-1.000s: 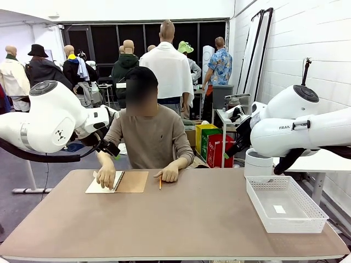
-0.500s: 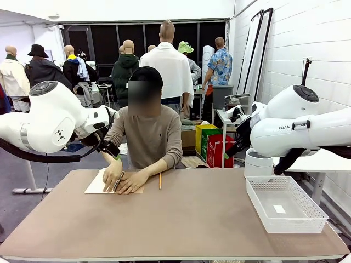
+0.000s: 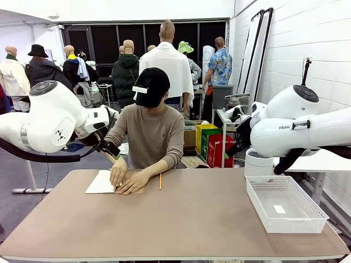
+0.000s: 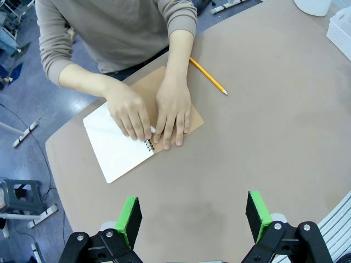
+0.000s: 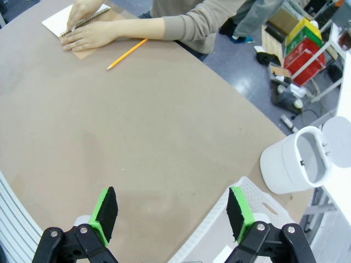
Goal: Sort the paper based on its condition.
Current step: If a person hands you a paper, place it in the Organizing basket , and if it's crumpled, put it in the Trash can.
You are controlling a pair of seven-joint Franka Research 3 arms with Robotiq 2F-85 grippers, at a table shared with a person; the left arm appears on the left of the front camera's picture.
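A spiral notebook [image 3: 100, 183] lies open at the table's far left, its white page [image 4: 112, 148] up and its brown cover [image 4: 194, 118] under the person's hands. Both hands [image 4: 153, 112] press along the spiral. Loose paper is out of view. My left gripper [image 4: 193, 216] hangs high above the table on the near side of the notebook, open and empty; in the front view it [image 3: 111, 149] sits by the person's elbow. My right gripper [image 5: 171, 212] is open and empty too, high over the table's right side [image 3: 235, 147].
An orange pencil [image 3: 160, 181] lies just right of the notebook, also seen as the pencil [image 5: 127, 53]. A white mesh basket [image 3: 255, 200] stands at the table's right edge. A white bin [image 5: 299, 161] stands on the table beyond it.
The person's right hand left the spot by the pencil and joined the left hand on the notebook's spiral, and the head bent down. Neither arm moved.
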